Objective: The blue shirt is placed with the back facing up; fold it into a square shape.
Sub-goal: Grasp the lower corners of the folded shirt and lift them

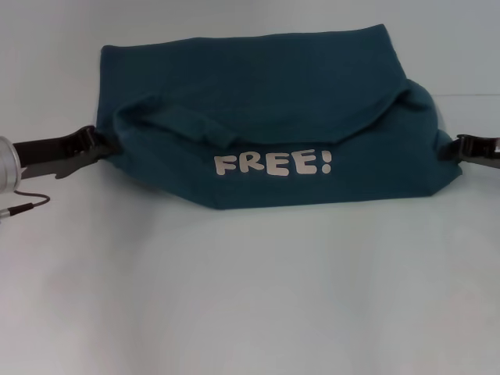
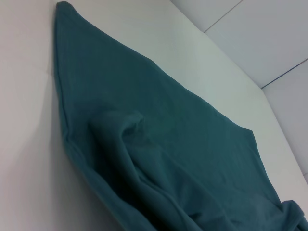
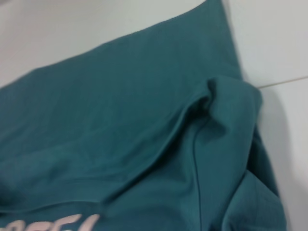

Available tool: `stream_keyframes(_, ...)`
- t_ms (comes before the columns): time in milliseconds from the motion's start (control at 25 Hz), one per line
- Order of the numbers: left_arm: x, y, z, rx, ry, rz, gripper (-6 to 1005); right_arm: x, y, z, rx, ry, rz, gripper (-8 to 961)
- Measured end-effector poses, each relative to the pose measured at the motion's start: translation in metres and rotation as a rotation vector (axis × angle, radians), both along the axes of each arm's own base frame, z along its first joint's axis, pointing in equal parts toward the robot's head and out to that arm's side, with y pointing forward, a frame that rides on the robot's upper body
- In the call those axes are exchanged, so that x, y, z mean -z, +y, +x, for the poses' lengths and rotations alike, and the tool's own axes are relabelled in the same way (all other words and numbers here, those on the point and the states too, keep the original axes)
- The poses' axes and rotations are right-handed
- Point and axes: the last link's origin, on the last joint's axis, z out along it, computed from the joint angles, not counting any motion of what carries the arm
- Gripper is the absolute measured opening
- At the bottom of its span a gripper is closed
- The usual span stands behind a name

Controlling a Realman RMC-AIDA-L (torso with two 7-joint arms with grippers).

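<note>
The blue shirt [image 1: 258, 94] lies across the far middle of the white table [image 1: 250, 297]. Its near part is turned over and bulges, showing the white "FREE!" lettering [image 1: 273, 164]. My left gripper [image 1: 105, 147] is at the shirt's left edge and pinches the cloth there. My right gripper [image 1: 451, 148] is at the right edge, where the cloth is drawn to a point between its fingers. The left wrist view shows the plain teal cloth [image 2: 159, 144] with a raised fold. The right wrist view shows the cloth [image 3: 120, 120] and part of the lettering [image 3: 62, 225]. Neither wrist view shows fingers.
A thin cable [image 1: 23, 207] hangs from the left arm over the table at the left edge. White table surface spreads in front of the shirt. A seam line [image 3: 284, 82] runs across the table beside the shirt's right end.
</note>
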Motion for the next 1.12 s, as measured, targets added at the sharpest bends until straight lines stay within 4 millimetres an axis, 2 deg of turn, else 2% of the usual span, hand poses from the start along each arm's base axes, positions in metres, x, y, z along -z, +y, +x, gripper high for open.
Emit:
stream_keyframes(520, -0.002, -0.02, 0.004, 0.06, -0.04, -0.103, -2, -0.015, -0.035, 0.015, 0.033, 0.147, -0.095, 32)
stream_keyframes(680, -0.007, -0.044, 0.004, 0.104, -0.072, -0.212, -2, -0.018, -0.049, 0.022, 0.056, 0.179, -0.147, 33)
stream_keyframes(720, -0.007, -0.049, 0.003, 0.111, -0.073, -0.238, -2, -0.019, -0.06, 0.023, 0.06, 0.206, -0.195, 34)
stream_keyframes(760, -0.008, -0.057, 0.003, 0.118, -0.074, -0.277, -2, -0.019, -0.06, 0.023, 0.06, 0.206, -0.195, 34)
stream_keyframes(920, -0.011, -0.084, -0.001, 0.131, -0.059, -0.421, -2, -0.021, -0.087, 0.028, 0.083, 0.274, -0.299, 36)
stream_keyframes(1120, -0.022, -0.11, -0.009, 0.113, -0.05, -0.513, -2, -0.022, -0.12, 0.035, 0.128, 0.348, -0.391, 38)
